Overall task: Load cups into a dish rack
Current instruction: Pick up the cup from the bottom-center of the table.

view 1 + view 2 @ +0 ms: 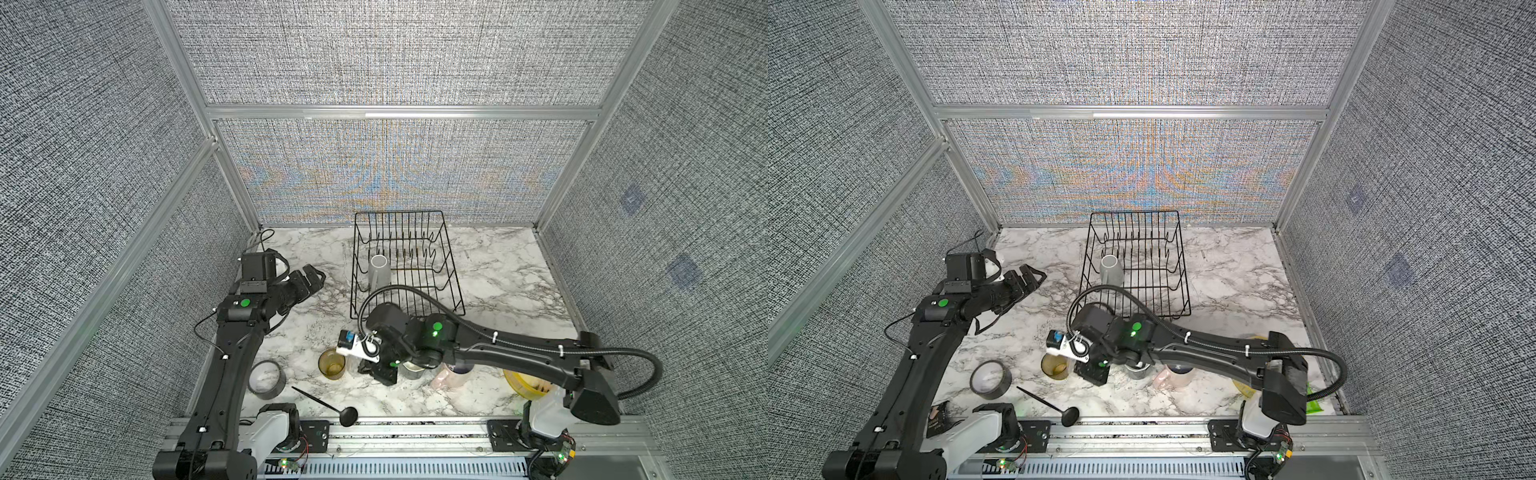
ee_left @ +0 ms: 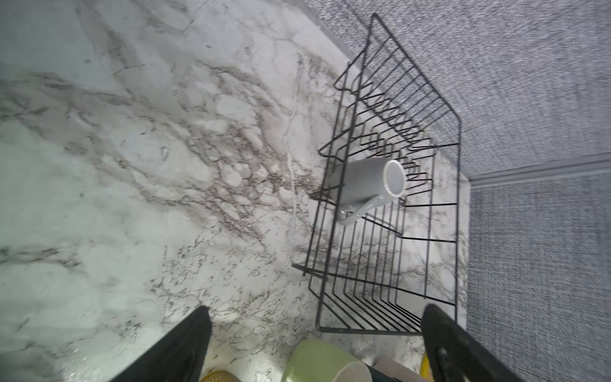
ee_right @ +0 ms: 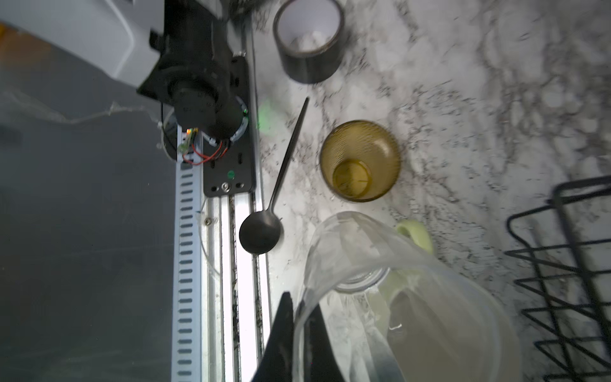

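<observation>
The black wire dish rack (image 1: 451,286) stands at the back of the marble table in both top views, with a grey mug (image 1: 380,272) upside down at its left side. In the left wrist view the mug (image 2: 363,185) sits among the rack's wires (image 2: 459,198). My right gripper (image 3: 302,301) is shut on the wall of the clear glass (image 3: 357,244), one finger inside and one outside. An amber tumbler (image 3: 360,160) stands just beyond it. A pale yellow-green mug (image 2: 317,359) and a pink mug (image 1: 446,376) stand near the front. My left gripper (image 2: 316,309) hangs open and empty left of the rack.
A dark tape roll (image 1: 268,376) and a black spoon (image 1: 328,405) lie at the front left. A yellow steamer basket (image 1: 523,382) sits partly under the right arm. An aluminium rail (image 1: 415,432) runs along the table's front edge. Fabric walls close in three sides.
</observation>
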Available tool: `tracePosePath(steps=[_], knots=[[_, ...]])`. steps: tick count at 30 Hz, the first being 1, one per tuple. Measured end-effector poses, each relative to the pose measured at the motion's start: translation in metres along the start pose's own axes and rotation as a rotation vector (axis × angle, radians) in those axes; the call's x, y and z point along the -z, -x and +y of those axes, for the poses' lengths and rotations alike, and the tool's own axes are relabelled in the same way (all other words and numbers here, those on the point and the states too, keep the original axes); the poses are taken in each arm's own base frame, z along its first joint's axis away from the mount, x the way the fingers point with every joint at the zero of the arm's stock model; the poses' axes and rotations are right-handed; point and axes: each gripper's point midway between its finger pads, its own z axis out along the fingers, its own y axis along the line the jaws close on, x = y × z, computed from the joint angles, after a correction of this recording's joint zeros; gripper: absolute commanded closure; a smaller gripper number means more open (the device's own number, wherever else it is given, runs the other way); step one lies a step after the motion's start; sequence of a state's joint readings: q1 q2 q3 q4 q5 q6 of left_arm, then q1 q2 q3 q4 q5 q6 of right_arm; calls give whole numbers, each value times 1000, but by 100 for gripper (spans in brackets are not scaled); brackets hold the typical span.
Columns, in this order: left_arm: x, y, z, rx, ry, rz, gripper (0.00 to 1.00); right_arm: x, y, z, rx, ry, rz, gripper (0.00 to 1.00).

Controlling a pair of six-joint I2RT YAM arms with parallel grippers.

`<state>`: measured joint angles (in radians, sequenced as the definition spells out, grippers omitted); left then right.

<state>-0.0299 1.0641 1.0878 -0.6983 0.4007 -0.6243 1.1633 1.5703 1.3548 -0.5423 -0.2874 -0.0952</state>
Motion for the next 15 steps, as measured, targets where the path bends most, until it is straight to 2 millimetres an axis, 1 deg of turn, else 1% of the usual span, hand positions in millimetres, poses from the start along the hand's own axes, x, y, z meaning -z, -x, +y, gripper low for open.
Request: tracePosePath(steps=[4,7,12,14,15], knots=[[6,2,-33,-48,-168,5,1,40,13,-45,-188,-6,-165,100],[6,1,-58,-63,-318,32,1,72,16,-77,-347,12,-309,100],[-1,-3,-95,-39,-548,125,1,120,16,-121,-598,50,-528,100],[-1,-10,-112,-53,-623,171,0,136,18,-138,-692,78,-614,100],[0,-13,-120,-63,-651,189,0,141,19,-144,-726,99,-649,100]])
